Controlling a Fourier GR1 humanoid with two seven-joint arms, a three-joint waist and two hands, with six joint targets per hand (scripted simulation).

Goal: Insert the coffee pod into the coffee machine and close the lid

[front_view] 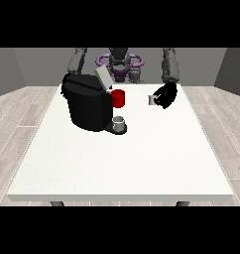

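Holding one coffee pod (152,99), one coffee machine (86,103), lid (103,78) up

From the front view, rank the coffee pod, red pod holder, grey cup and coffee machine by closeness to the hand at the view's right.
1. Coffee pod, at the fingers of the hand at the view's right.
2. Red pod holder, to the view's left of the pod.
3. Grey cup, on the machine's tray, nearer the camera.
4. Coffee machine, farthest toward the view's left.

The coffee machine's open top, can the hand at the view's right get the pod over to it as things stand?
Probably yes. The hand holds the coffee pod above the table, the lid is up, and nothing lies between.
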